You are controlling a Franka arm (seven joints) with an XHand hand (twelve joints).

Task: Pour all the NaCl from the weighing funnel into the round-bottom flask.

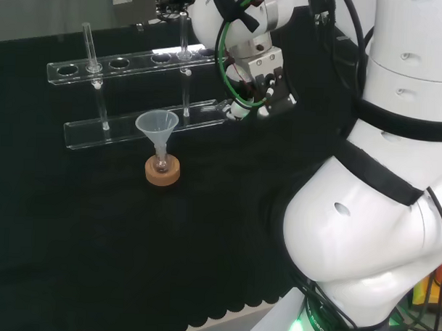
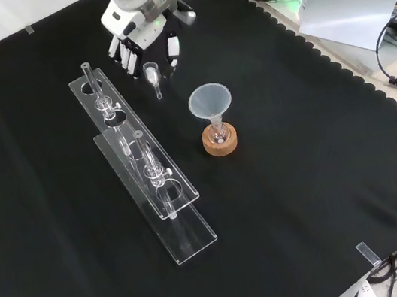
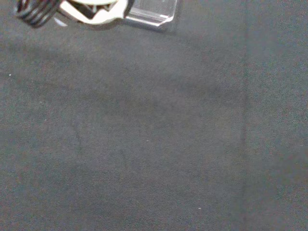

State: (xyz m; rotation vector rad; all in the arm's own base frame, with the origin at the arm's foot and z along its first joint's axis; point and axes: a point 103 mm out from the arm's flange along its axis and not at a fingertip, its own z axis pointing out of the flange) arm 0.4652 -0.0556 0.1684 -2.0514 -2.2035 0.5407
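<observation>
- We find the weighing funnel (image 2: 153, 75) held above the cloth in the front view, a small clear piece with its stem towards 6 o'clock; we cannot tell what it contains.
- The hand (image 2: 136, 38) hangs just above it, at about 11 o'clock of it, fingers pointing down and closed, holding it.
- The flask (image 2: 220, 143) sits on a cork ring (image 2: 221, 145) at 4 o'clock of the weighing funnel, near but apart from it, with a wide clear funnel (image 2: 210, 101) standing upright in its neck.
- A clear rack (image 2: 140, 166) with a few tubes runs alongside, at 9 o'clock of the flask in the front view.
- In the head view the hand (image 1: 271, 91) is at 2 o'clock of the flask (image 1: 161, 163).
- Our judgement: the pour has not begun. Carrying to the wide funnel and tipping remain.
</observation>
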